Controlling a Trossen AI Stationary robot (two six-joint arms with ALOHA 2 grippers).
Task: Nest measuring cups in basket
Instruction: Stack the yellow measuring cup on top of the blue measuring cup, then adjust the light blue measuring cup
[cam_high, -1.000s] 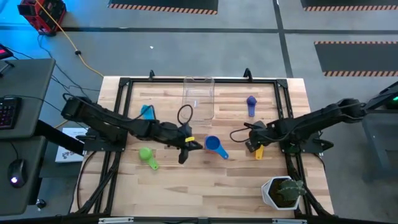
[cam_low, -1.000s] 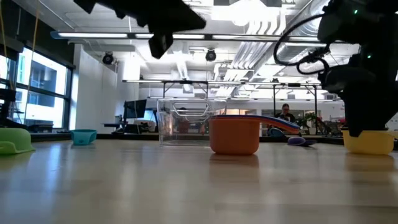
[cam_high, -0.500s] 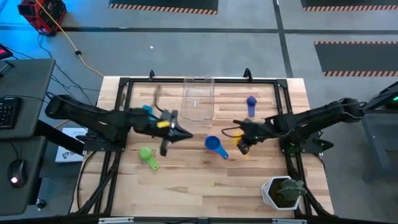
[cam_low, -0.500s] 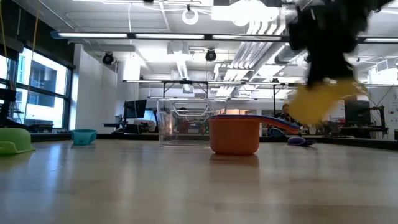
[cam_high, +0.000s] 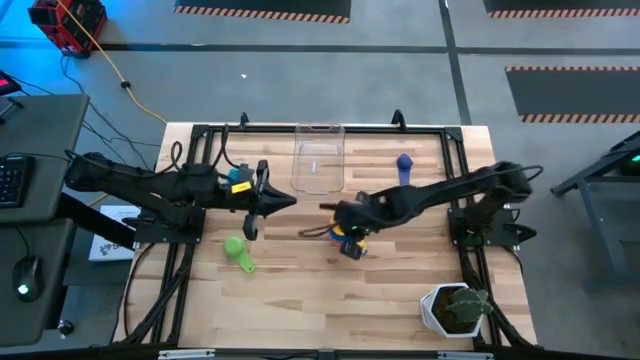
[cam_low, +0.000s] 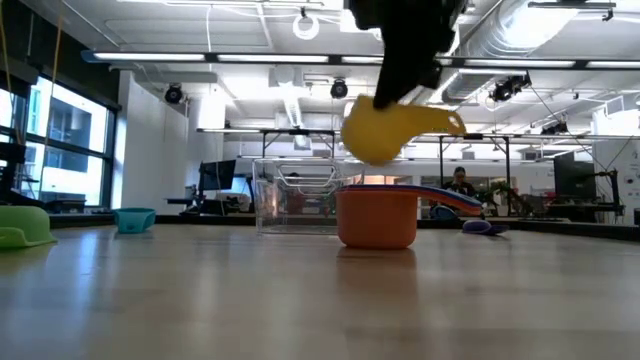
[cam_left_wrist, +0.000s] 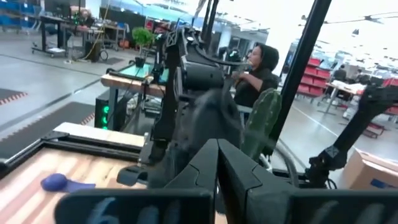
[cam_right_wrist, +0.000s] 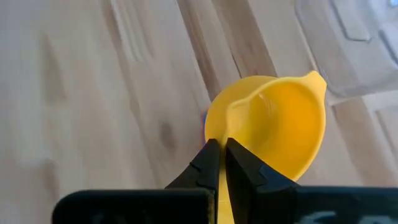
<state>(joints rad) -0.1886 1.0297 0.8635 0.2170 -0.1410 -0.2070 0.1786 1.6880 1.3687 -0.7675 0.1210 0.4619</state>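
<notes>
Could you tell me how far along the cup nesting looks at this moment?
Done: nothing shows inside the clear basket. In hand: the right gripper is shut on the yellow cup, held in the air above the orange cup at mid-table. The left gripper is shut and empty. Left: the green cup, light blue cup and purple-blue cup all sit loose on the table.

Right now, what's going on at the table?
The right hand is shut on the yellow measuring cup's handle and carries it in the air above the blue cup, near the middle of the table. An orange cup sits in front of the clear basket, which looks empty. The left hand is shut, holds nothing and hangs by the light blue cup. The green and purple-blue cups lie loose on the wood.
</notes>
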